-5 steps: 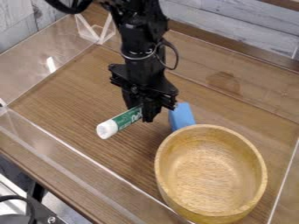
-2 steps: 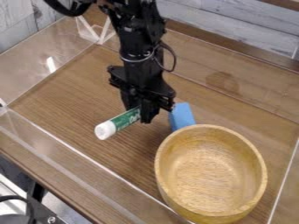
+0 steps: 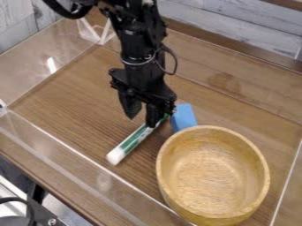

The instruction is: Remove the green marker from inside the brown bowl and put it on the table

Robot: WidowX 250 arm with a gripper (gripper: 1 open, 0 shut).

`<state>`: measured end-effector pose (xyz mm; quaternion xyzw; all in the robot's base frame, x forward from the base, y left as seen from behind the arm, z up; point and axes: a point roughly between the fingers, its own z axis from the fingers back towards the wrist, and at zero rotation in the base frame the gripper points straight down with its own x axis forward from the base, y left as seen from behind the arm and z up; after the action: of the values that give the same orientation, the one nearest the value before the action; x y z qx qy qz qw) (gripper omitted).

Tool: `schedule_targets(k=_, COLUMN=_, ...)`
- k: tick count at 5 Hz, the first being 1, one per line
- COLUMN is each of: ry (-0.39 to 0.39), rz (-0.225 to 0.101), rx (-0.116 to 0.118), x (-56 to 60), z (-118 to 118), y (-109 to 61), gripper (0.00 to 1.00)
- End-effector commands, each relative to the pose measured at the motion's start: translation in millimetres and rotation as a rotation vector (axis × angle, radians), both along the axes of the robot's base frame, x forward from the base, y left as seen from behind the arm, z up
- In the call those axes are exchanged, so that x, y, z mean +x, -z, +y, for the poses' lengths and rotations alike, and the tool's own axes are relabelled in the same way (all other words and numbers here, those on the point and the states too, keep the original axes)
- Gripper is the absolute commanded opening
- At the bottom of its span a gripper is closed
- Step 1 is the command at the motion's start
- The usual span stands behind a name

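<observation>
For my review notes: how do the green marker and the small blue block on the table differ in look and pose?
The green marker is long and slim, green with a white end; the blue block is short, chunky and plain blue. The marker lies diagonally in the open, its white end toward the camera, while the block is partly hidden behind the tool. Both rest on the table, outside the brown bowl.

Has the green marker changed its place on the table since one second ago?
Yes. The green marker now lies lower in the view, its white end nearer the front wall, closer to the brown bowl.
</observation>
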<state>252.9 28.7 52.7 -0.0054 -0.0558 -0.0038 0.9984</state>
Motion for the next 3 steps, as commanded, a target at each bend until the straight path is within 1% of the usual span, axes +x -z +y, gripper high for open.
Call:
schedule_targets(k=1, ry=-0.001, rz=-0.028, rx=0.003, x=4.6, z=3.3, y=-7.5, gripper=1.0)
schedule_targets(k=2, ry=0.012, rz=-0.027, rx=0.003, x=3.2, z=2.9, y=-3.3, gripper=1.0)
schedule_targets(k=3, ry=0.006, rz=-0.024, rx=-0.008, x=4.7, z=4.3, y=-11.6, gripper=1.0)
